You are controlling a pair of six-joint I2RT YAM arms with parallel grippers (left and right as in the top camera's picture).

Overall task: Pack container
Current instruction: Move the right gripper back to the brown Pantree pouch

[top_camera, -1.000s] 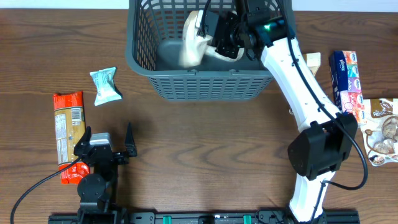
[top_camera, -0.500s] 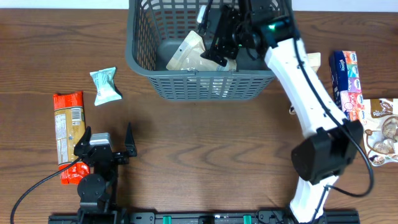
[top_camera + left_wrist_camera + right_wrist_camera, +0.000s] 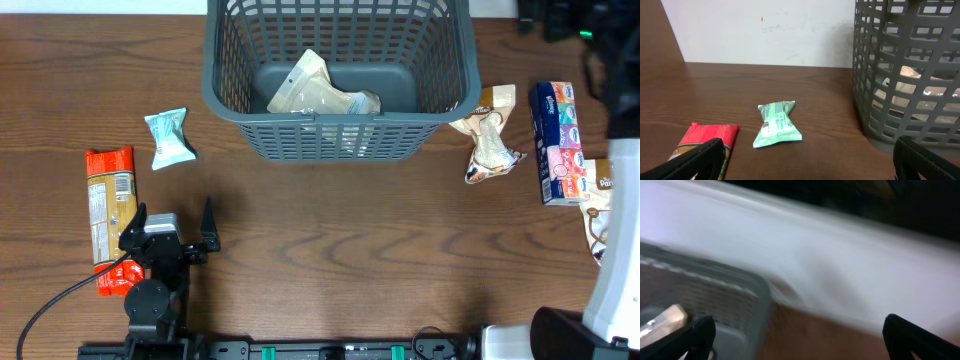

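Right gripper (image 3: pixel 802 341), now wide and empty, has pulled clear of the container (image 3: pixel 340 135), which sits low to its left with the beige packet (image 3: pixel 315 90) dropped inside, so one item looks packed.

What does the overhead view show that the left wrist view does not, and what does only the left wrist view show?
Only the overhead view shows the crumpled packet and the blue box, which lie on the table to the right of the container. Only the left wrist view shows the white wall behind the table, and that arm's own fingers, set wide apart at the bottom corners. Both show the container, the green packet and the red packet.
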